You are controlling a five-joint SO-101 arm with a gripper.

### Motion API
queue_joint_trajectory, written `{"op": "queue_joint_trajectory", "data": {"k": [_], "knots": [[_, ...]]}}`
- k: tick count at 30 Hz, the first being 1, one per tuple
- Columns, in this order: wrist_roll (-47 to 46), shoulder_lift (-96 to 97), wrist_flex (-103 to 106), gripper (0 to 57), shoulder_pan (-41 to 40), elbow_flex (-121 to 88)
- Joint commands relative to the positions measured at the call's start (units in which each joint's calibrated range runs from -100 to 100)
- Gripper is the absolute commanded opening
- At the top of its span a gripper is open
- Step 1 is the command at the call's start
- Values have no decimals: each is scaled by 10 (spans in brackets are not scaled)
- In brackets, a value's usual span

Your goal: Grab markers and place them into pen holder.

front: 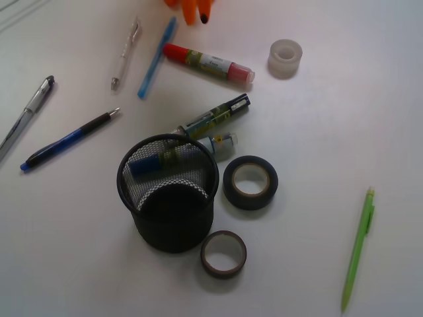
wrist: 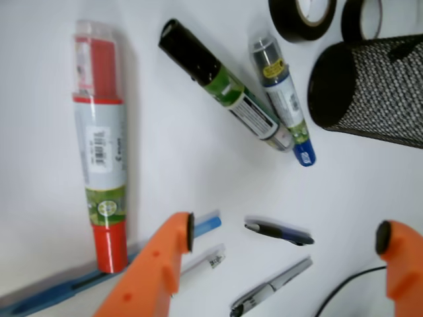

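Hovering hand wide open, holding nothing.

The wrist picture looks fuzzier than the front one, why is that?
Wrist view: the gripper fingers and the slim pens between them are smeared and out of focus; the red marker label stays readable. Front view: evenly lit, soft shadows, a bright washed-out table.

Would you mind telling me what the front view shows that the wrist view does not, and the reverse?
Only the front view shows the green pencil, the clear tape roll and the pen holder's open top. Only the wrist view shows the gap between the fingertips, jaws wide open and holding nothing, above slim pens. Both show the red marker, black marker and blue marker lying on the table outside the holder, plus two dark tape rolls.
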State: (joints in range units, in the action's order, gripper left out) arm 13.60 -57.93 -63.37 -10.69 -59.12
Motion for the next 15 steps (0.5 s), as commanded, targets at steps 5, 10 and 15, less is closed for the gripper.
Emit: {"op": "queue_joint_trajectory", "data": {"k": [5, 10, 15], "knots": [[73, 275, -56, 309, -16, 107], [112, 292, -103, 308, -62, 133], [133, 307, -97, 308, -86, 109]]}}
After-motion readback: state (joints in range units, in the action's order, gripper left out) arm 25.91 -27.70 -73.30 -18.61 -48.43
